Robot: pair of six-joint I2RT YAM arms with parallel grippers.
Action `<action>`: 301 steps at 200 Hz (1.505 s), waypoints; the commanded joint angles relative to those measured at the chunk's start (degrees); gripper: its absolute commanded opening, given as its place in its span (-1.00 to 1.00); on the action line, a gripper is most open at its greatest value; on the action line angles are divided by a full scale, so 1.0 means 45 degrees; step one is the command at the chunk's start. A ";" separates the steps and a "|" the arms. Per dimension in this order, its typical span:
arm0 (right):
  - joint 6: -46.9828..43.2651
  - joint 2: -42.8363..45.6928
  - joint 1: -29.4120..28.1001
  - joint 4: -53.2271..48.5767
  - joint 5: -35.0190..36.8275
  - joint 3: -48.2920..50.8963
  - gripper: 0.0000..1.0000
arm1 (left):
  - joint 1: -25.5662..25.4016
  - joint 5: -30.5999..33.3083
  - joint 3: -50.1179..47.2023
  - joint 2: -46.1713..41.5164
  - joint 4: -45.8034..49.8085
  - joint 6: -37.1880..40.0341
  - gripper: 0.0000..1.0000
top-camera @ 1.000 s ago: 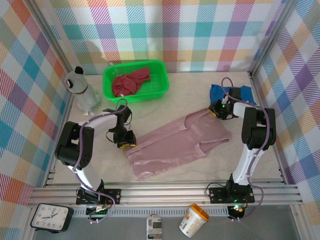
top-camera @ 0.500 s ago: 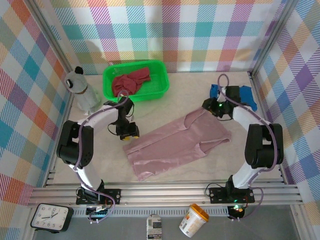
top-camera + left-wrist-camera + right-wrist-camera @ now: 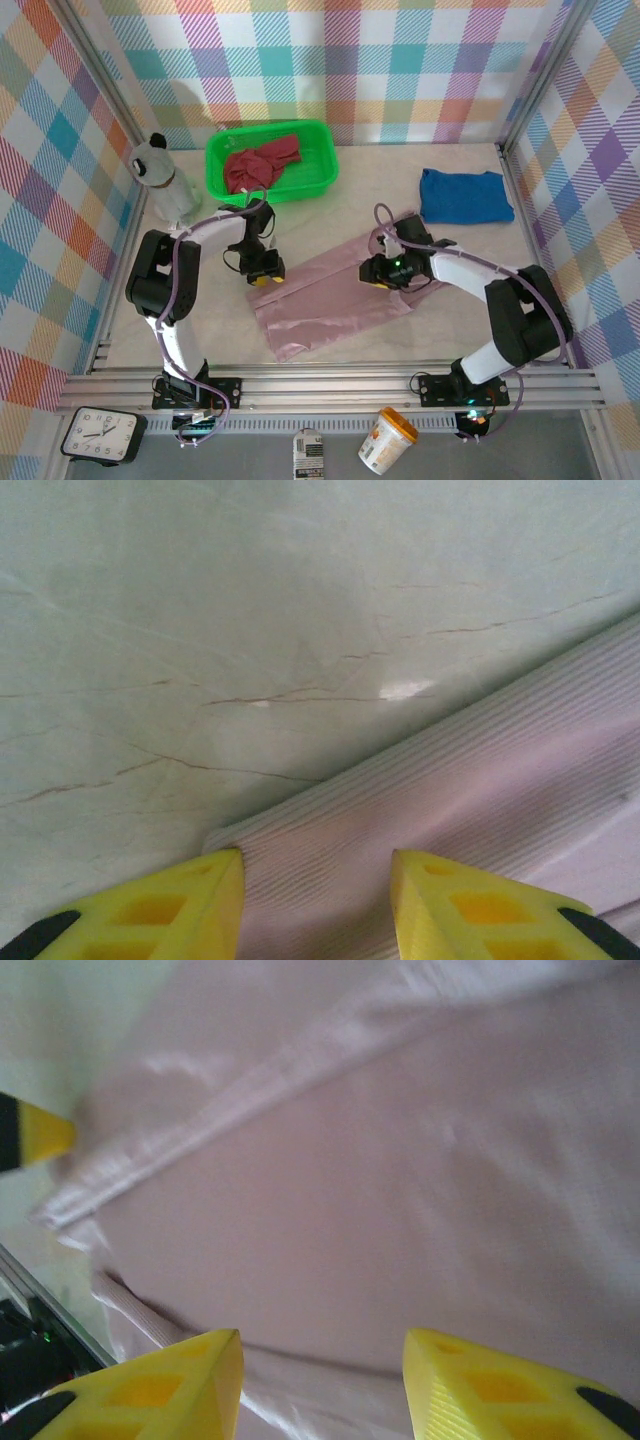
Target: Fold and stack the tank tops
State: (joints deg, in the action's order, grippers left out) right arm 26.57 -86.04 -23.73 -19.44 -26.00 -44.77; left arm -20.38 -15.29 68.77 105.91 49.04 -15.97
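The dusty mauve-pink tank top (image 3: 320,310) lies mid-table with its right part still spread out to the right. My left gripper (image 3: 262,275) rests at its left corner. In the left wrist view the jaws (image 3: 315,865) stand apart, with ribbed pink cloth (image 3: 450,800) lying flat between them. My right gripper (image 3: 385,270) hovers over the pink top's right part, open, with smooth pink cloth (image 3: 400,1160) below and nothing pinched (image 3: 322,1345). The royal blue tank top (image 3: 465,195) lies folded at the back right. The dark red one (image 3: 262,163) is crumpled in the green basket (image 3: 322,185).
A bottle (image 3: 165,185) stands at the back left beside the basket. Plaid walls close in the table on three sides. A metal rail (image 3: 330,380) runs along the near edge. Bare tabletop (image 3: 480,310) lies to the right of the pink top.
My right gripper swept left from the back right, leaving the pink top's right part as it lay, and its jaws widened. The blue top is now uncovered. The left gripper barely shifted.
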 commanded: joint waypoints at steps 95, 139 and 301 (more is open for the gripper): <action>0.0639 0.1584 0.0798 -0.2990 0.2799 0.0819 -0.03 | -0.0119 0.3123 0.0184 0.0236 0.1185 0.0970 -0.16; -0.0035 -0.0416 0.0790 -0.2342 0.3246 -0.0239 -0.35 | -0.0109 0.3628 -0.0038 0.0128 0.1368 0.1000 -0.16; -0.3317 -0.4007 -0.0801 -0.2584 0.2919 -0.5632 -0.26 | 0.1747 0.4864 -0.0243 -0.0956 0.2220 0.0794 -0.11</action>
State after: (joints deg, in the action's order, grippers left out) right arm 16.71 -105.10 -25.74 -29.85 -12.80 -66.59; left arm -14.33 5.52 68.01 105.32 55.61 -12.36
